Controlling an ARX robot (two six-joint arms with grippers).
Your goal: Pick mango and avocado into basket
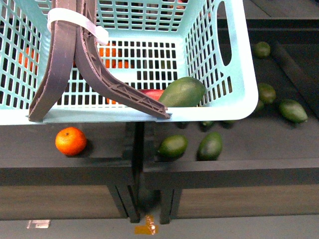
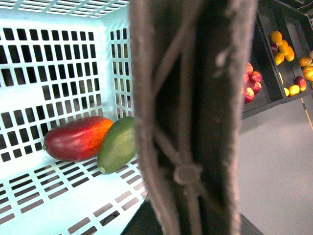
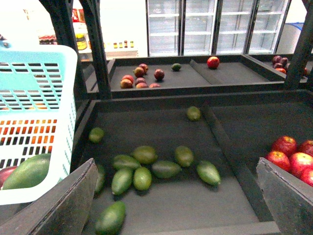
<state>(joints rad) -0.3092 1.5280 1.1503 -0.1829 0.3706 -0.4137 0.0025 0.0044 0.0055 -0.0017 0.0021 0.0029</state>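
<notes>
Left gripper's fingers: brown-grey, trussed, nearest the front camera, bound at the top by a white tie (image 1: 75, 22); their feet rest on the near rim of the basket (image 1: 234, 64). In the left wrist view one finger fills the middle of the picture.

Basket: light teal, slotted sides, an oval hand slot in its right wall. Its near rim overhangs the dark shelf (image 1: 249, 149) below.

Avocado (image 1: 183, 92): dark green, inside the basket, lying against the near wall toward the right corner.

Mango (image 2: 78, 138): red blending to orange, inside the basket on the slotted floor, touching the avocado's left side. In the front view only a red sliver shows past the gripper's finger.

Left gripper: in view; its state cannot be told.

Right gripper (image 3: 176, 200): two dark fingers (image 3: 54, 205) spread wide apart, nothing between them, held just to the right of the basket above the avocado bin.

Loose avocados (image 3: 146, 169): a cluster lies on the bin floor, with open floor on the bin's far half. Two (image 1: 192, 145) show under the basket's near rim.

Orange (image 1: 71, 141): on the shelf, left of the divider, near the front edge.

Red apples (image 3: 293, 154): in the next bin to the right, beyond a raised divider.
</notes>
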